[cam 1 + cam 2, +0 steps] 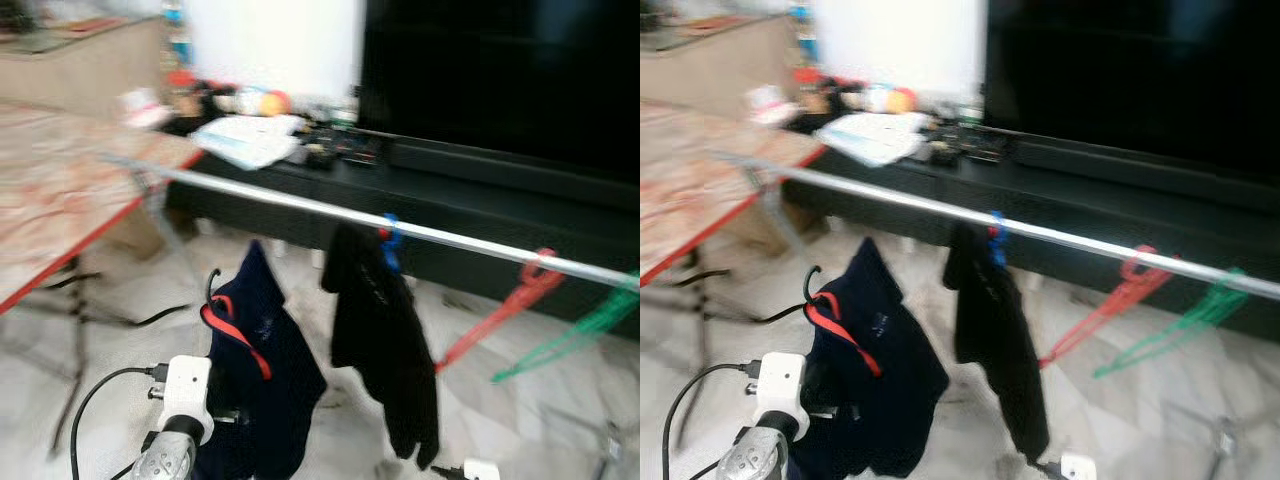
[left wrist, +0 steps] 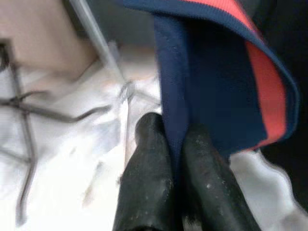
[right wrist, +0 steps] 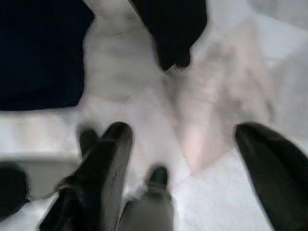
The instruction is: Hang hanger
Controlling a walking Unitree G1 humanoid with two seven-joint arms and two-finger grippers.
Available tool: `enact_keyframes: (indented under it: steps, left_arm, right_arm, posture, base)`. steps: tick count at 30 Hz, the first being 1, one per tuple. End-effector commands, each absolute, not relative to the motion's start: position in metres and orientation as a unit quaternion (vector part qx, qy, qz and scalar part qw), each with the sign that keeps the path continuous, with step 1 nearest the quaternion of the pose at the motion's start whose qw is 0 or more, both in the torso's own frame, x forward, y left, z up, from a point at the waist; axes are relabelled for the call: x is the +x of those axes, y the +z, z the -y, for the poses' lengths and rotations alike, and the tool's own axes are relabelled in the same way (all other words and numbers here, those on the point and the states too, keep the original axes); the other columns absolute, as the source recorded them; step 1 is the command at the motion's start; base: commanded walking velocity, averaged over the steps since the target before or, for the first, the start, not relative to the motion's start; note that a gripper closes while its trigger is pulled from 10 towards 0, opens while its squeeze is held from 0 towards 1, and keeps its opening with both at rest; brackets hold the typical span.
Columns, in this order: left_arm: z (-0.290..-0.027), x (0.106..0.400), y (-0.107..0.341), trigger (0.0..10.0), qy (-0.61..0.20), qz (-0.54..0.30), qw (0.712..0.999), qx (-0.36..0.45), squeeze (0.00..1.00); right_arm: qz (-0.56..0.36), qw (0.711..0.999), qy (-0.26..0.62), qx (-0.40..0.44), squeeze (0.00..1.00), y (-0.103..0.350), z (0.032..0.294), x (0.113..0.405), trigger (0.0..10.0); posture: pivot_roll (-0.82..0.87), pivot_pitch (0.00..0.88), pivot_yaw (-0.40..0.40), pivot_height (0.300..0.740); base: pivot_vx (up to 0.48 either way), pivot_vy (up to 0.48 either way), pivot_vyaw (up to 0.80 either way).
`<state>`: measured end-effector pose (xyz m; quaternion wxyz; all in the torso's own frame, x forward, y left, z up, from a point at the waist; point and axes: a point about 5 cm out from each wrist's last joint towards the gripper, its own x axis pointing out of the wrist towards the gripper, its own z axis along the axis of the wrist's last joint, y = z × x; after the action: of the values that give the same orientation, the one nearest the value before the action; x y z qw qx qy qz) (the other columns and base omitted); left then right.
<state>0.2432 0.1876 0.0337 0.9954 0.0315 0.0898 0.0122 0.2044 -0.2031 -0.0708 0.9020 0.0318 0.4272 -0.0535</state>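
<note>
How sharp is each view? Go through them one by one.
Left eye view: motion-blurred throughout, rail and red hanger smeared. Right eye view: the same blur. Left wrist view: fingers and navy garment fairly crisp, floor behind soft. Right wrist view: soft all over, fingers smeared against pale floor.

Silver rail (image 1: 300, 204) runs slantwise across room, crowded along right half: black garment (image 1: 385, 340) hangs from blue hanger (image 1: 390, 240) mid-rail, red hanger (image 1: 500, 310) and green hanger (image 1: 570, 335) near right end. Bare stretch of rail at left, between table edge (image 1: 90, 235) and black garment. Navy garment (image 1: 262, 370) fills space below that stretch. Black TV stand (image 1: 470, 215) close behind rail. Dark metal legs stand on pale floor (image 1: 500, 420) beneath table.
</note>
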Motion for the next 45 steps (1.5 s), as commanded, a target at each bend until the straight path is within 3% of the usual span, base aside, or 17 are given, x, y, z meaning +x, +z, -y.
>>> enact_keyframes:
  steps: [1, 17, 32, 45]
  left_arm:
    - [-0.1858, 0.2517, 0.0446, 10.0, 0.007, -0.067, 0.997, 0.035, 0.0]
    - [-0.1877, 0.2515, 0.0448, 10.0, 0.012, -0.069, 0.997, 0.035, 0.0]
    - [-0.1887, 0.2501, 0.0421, 10.0, 0.018, -0.082, 0.996, 0.023, 0.0]
    - [-0.1867, 0.2519, 0.0428, 10.0, 0.015, -0.082, 0.996, 0.022, 0.0]
  right_arm:
    - [-0.446, 0.892, -0.059, 0.039, 0.0, -0.0781, 0.2019, 0.1912, 10.0]
    - [-0.447, 0.892, -0.06, 0.039, 0.0, -0.0782, 0.2021, 0.191, 10.0]
    - [-0.448, 0.892, -0.053, 0.035, 0.0, -0.0784, 0.2017, 0.1908, 10.0]
    - [-0.448, 0.892, -0.051, 0.036, 0.0, -0.0782, 0.2009, 0.1915, 10.0]
  posture:
    - [0.05, 0.059, 0.043, 0.74]
    - [0.05, 0.06, 0.04, 0.74]
    - [0.06, 0.064, 0.04, 0.74]
    - [0.05, 0.063, 0.043, 0.74]
  base:
    - [-0.281, 0.0, 0.0]
    - [-0.284, 0.0, 0.0]
    - [-0.053, 0.0, -0.53]
    - [0.0, 0.472, 0.0]
